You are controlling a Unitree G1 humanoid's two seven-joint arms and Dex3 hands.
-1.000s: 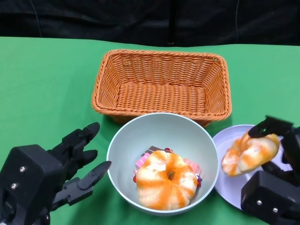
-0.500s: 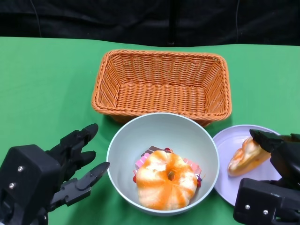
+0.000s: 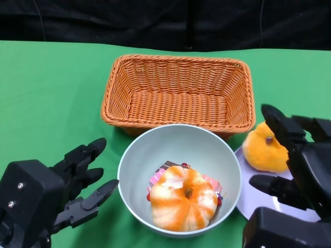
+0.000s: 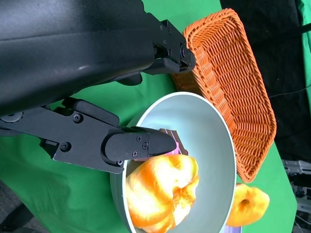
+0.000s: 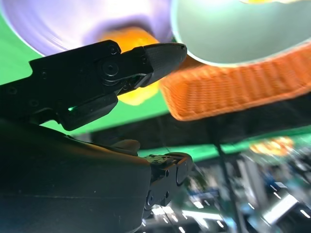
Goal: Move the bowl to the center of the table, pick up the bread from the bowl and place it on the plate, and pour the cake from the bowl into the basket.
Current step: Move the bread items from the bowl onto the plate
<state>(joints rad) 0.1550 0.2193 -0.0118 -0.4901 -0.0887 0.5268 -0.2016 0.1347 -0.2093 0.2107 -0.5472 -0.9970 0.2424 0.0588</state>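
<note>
Standing at the table's near edge, an onlooker sees one green table (image 3: 46, 93) with one woven orange basket (image 3: 178, 93) at twelve o'clock, one pale blue-green bowl (image 3: 178, 147) just in front of it at the centre, and one lilac plate (image 3: 253, 199) at about four o'clock from the bowl, its rim close to the bowl's.

Two ring-shaped breads show, both golden orange. One bread (image 3: 183, 199) lies in the bowl, resting on top of one pink and brown cake (image 3: 158, 175) (only its edges peek out from under the bread). The second bread (image 3: 265, 150) sits on the far part of the plate, near the basket's right corner.

Two black robot hands are in view. At eight o'clock from the bowl, the left hand (image 3: 72, 183) has its fingers spread apart and holds nothing; its fingertips point toward the bowl's left rim, close beside it, and whether they touch cannot be told. At four o'clock, above the plate, the right hand (image 3: 300, 165) has its fingers parted and holds nothing, one fingertip (image 3: 271, 116) lying over the second bread as seen from the head view.

No brand, label or writing can be read on any of these things.
</note>
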